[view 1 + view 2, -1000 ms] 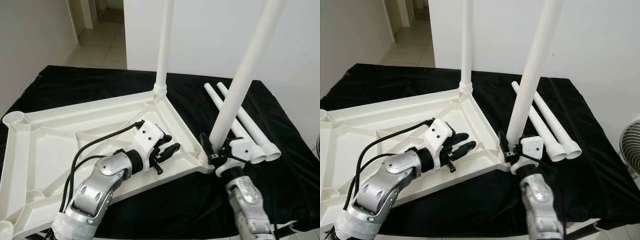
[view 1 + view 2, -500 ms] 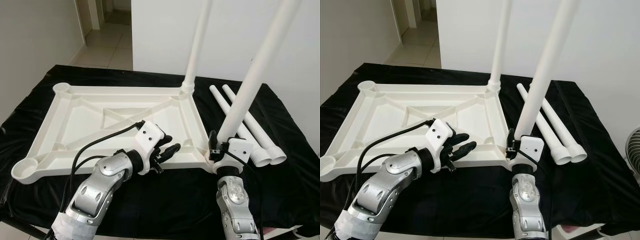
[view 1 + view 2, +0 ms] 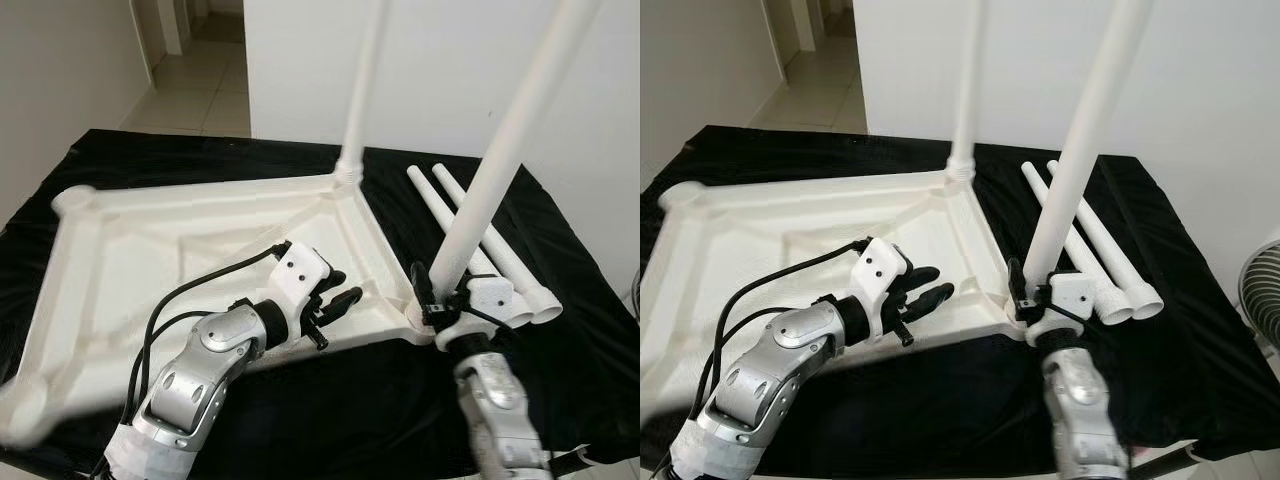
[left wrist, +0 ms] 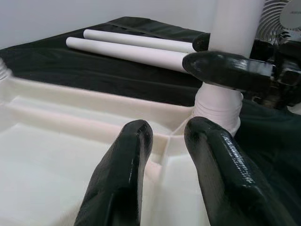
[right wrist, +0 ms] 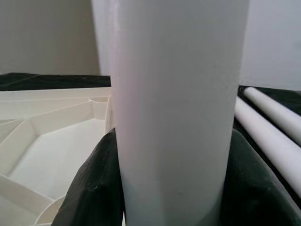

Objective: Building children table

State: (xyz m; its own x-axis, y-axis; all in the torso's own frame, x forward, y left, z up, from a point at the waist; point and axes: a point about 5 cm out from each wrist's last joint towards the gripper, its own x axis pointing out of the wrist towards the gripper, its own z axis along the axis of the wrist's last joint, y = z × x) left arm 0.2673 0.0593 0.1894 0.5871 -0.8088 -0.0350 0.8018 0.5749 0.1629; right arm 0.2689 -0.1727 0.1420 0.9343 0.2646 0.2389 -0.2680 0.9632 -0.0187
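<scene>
A white moulded-plastic children's tabletop lies upside down, ribs showing, on a counter covered with black cloth. One long white plastic leg tube stands upright in the far corner socket. The right hand pinches a second white leg tube close to its base, a black finger on either side, with the tube seated in the near right corner socket and leaning slightly. The left hand rests over the tabletop's near edge, its fingers slightly spread and gripping nothing. Two spare white leg tubes lie side by side on the cloth, just beyond the right hand.
</scene>
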